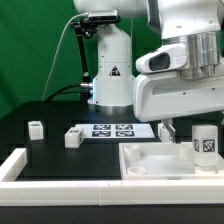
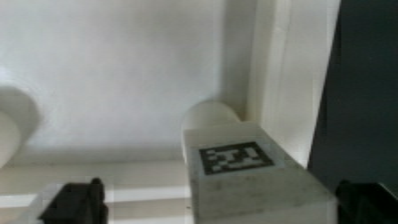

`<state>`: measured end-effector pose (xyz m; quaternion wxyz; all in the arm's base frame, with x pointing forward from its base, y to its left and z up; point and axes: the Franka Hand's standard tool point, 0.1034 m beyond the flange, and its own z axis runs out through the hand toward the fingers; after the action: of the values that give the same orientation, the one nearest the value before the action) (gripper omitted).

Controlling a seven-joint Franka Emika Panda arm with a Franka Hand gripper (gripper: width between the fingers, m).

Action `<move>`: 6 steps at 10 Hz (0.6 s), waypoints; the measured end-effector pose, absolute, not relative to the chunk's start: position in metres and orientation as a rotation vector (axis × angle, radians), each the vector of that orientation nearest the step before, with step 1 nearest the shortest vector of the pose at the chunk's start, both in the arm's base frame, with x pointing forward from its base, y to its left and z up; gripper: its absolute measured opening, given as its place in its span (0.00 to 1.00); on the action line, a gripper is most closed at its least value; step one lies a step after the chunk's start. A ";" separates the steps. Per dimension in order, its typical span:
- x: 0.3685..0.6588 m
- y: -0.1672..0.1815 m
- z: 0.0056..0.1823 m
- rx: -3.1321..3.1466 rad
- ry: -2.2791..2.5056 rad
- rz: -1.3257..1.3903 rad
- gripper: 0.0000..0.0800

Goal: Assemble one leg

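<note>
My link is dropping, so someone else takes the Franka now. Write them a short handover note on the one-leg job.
The gripper is open, with a finger on each side of the leg, not touching it.
The leg stands upright on the white tray-like part, at the exterior view's right.
Three small white parts lie loose on the black table, near the marker board.
Done: leg placed on the tray-like part.
Left: whether it is fully seated cannot be told, so check and tighten if needed.

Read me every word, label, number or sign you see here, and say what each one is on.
No readable words or numbers.
On the robot base: a triangular warning sign, its symbol too small to read.
On the marker board and the leg: black-and-white marker tags, patterns only.
</note>
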<state>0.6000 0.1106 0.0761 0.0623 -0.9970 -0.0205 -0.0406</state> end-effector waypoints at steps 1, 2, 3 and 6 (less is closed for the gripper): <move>0.600 0.111 0.076 -3.014 -0.063 -0.128 0.81; 0.600 0.111 0.076 -3.014 -0.062 -0.127 0.81; 0.600 0.111 0.076 -3.014 -0.062 -0.127 0.65; 0.600 0.111 0.075 -3.013 -0.025 -0.124 0.36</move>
<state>0.6000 0.1107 0.0755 0.0628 -0.9972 -0.0081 -0.0410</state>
